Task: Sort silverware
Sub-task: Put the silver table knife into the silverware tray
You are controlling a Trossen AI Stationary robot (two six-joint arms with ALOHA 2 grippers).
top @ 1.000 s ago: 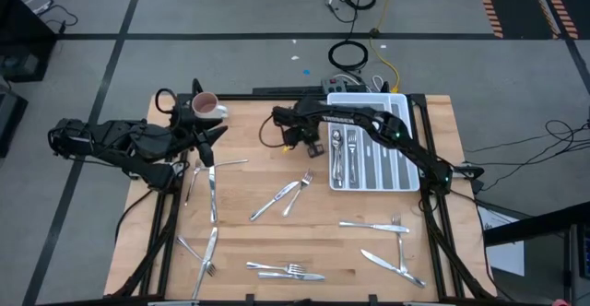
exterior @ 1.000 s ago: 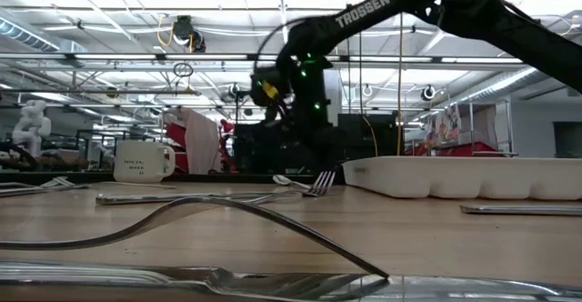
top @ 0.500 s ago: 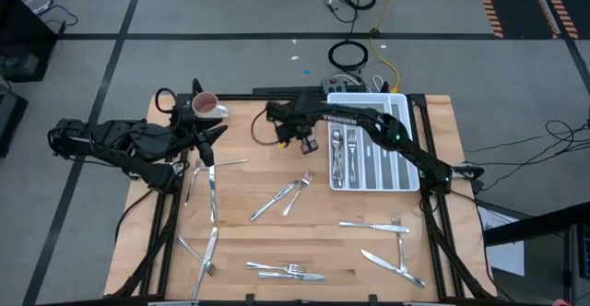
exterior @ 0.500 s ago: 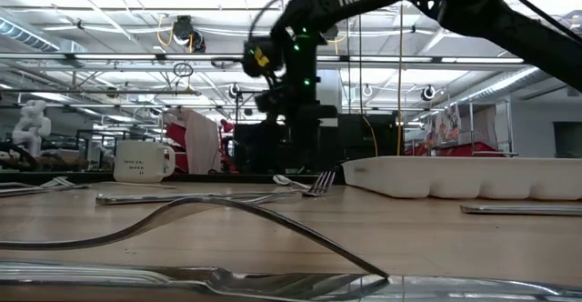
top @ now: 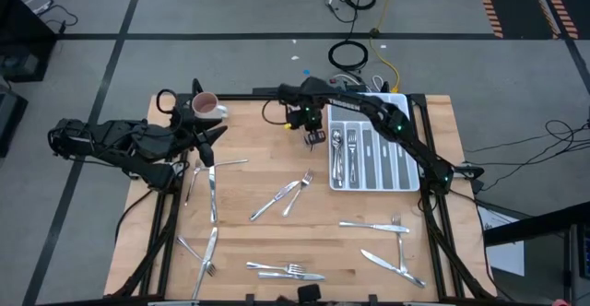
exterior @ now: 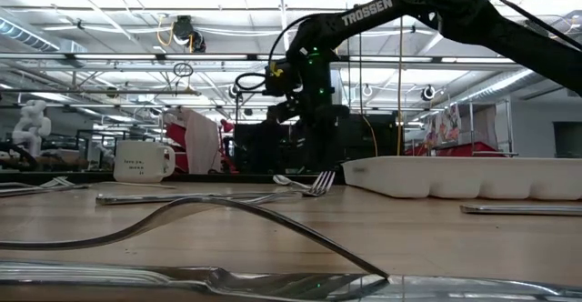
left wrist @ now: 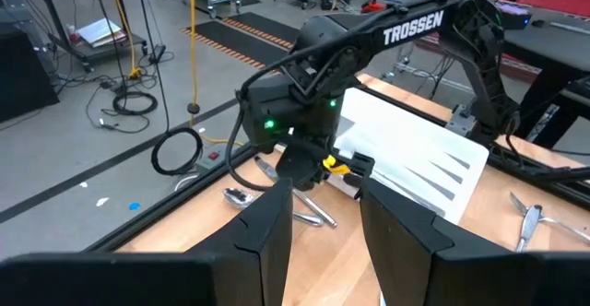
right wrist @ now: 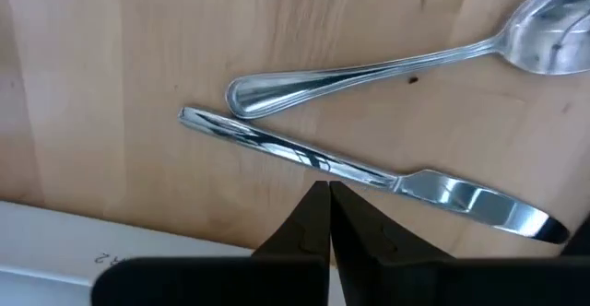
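— Where is your right gripper (right wrist: 328,216) and what does it hold?

— It hangs over the far part of the table (top: 277,241), just beside the white tray (top: 406,184). My fingers are pressed together with nothing between them.

— What lies under it?

— A knife (right wrist: 359,170) and a spoon (right wrist: 396,62) flat on the wood, handle ends close together, spreading apart toward blade and bowl. More silverware is scattered across the table, and some pieces (top: 337,154) are already in the tray.

— How would you take the knife well?

— I judge I must spread my fingers first, straddle the handle across its width, and come down away from the spoon so I do not nudge it.

— And your left gripper (left wrist: 324,216)?

— It waits with fingers apart near the mug (top: 205,105) on the left side.
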